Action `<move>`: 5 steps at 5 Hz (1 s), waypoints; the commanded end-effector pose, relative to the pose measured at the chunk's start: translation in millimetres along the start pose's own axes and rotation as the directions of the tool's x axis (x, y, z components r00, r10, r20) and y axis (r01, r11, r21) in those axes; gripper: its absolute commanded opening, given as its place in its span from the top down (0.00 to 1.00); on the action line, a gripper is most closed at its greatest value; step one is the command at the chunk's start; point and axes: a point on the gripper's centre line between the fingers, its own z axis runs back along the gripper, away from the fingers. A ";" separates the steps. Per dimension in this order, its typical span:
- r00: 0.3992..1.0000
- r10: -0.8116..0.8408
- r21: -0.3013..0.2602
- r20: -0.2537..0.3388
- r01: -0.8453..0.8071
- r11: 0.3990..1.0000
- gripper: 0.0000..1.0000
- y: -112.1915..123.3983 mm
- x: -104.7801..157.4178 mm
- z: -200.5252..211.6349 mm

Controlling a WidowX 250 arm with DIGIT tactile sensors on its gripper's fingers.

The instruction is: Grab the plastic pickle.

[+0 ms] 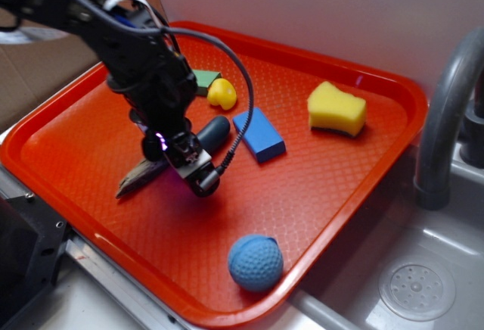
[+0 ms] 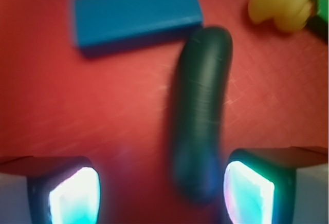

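The hand (image 1: 198, 172) of the black arm (image 1: 128, 50) hangs low over the red tray (image 1: 91, 133), near its left middle part. In the wrist view the 2 fingers (image 2: 77, 193) are spread apart, and each pad glows with a blue-white light. The pickle (image 2: 201, 106) lies on the tray between them: its near end is in the gap, closer to the finger on the right of the picture, and I cannot tell if it touches that pad, because the picture is blurred there. The pickle is not pinched. Its far end points toward the blue block (image 2: 134, 12), which lies flat just beyond it, apart from it. In the exterior view the pickle (image 1: 213, 130) is partly hidden behind the hand, and the block (image 1: 259, 135) is just beside it on the right. A brown sliver (image 1: 140, 177) lies on the tray to the left of the hand, one end under it. A small yellow piece (image 1: 221, 94) and a green block (image 1: 204, 80) sit together behind the pickle. A yellow sponge (image 1: 336, 109) lies near the far right corner of the tray, and a blue dimpled ball (image 1: 255, 263) rests near the front edge. To the right of the tray there is a grey sink (image 1: 423, 284) with a faucet (image 1: 446, 110).
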 end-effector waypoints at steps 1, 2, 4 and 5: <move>0.999 -0.029 -0.038 -0.042 0.028 0.999 0.00 13.7 34.5 -6.9; 0.999 0.020 -0.009 -0.036 -0.020 1.000 1.00 13.0 31.7 -7.2; 1.000 -0.018 -0.041 -0.007 0.018 0.999 1.00 21.0 14.4 23.4; 0.999 -0.013 -0.091 0.048 0.017 0.996 1.00 33.0 -7.8 76.1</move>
